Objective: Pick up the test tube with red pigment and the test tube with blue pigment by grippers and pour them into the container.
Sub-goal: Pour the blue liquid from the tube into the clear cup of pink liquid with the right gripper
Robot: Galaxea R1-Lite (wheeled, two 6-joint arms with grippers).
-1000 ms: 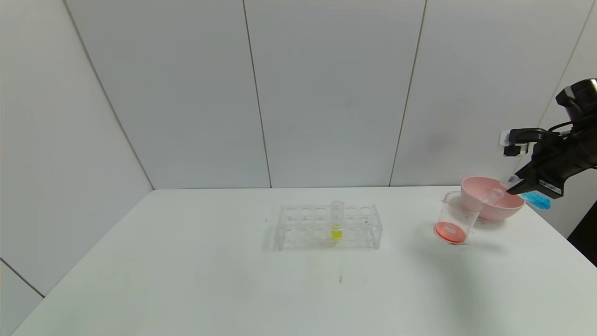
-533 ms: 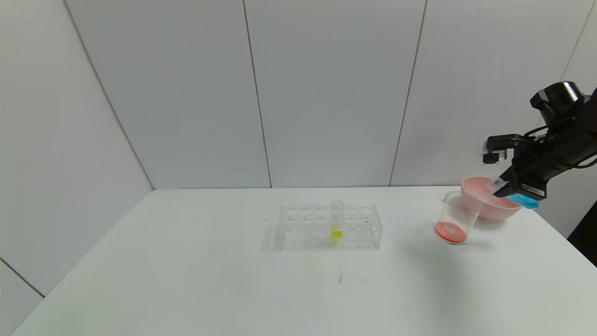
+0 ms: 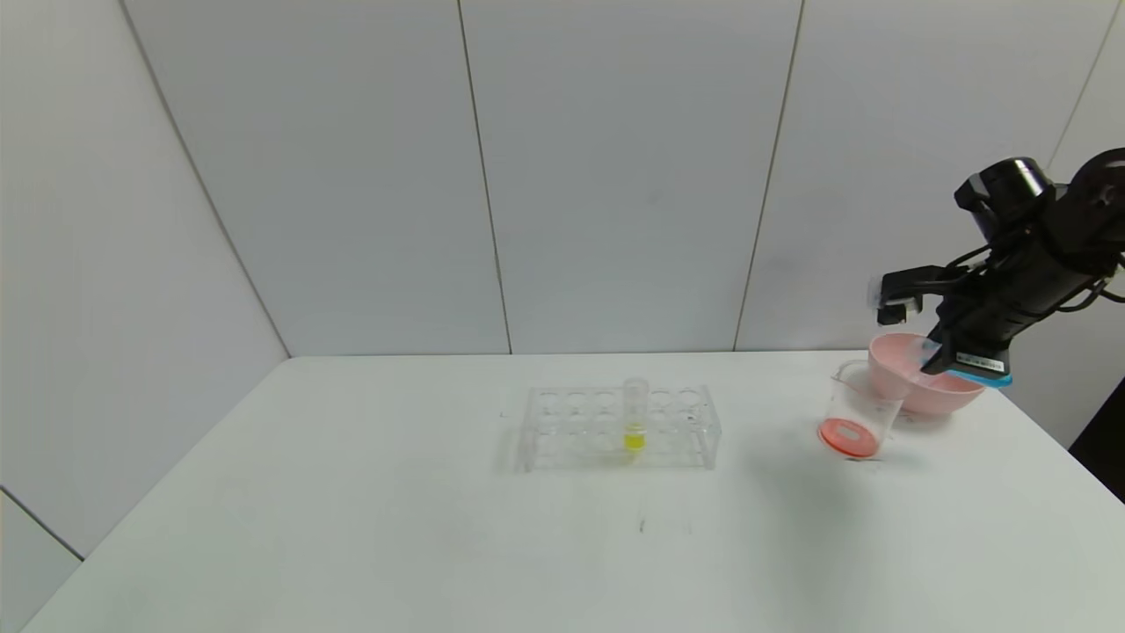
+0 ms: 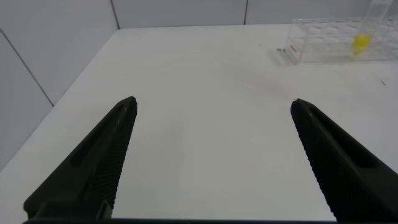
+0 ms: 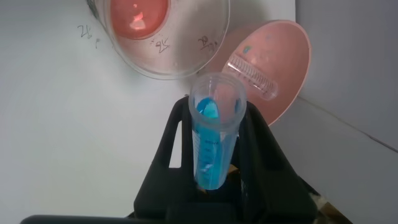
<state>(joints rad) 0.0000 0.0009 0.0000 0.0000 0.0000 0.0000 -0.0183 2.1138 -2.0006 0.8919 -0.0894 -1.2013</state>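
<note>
Blue pigment tube [image 5: 214,134] | your right gripper [image 3: 954,359] is clamping it tilted above the pink bowl [image 3: 888,374], beside the beaker [image 3: 857,409] | left gripper [image 4: 211,155] is sitting with fingers apart

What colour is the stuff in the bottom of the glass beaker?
Red-orange. The liquid in the beaker shows best in the right wrist view, looking down into it.

You see: blue tube [image 3: 991,380] mostly hidden behind right gripper [image 3: 954,356] | container [image 5: 163,34] rim cropped | left gripper [image 4: 211,162] fingertips in full view.
</note>
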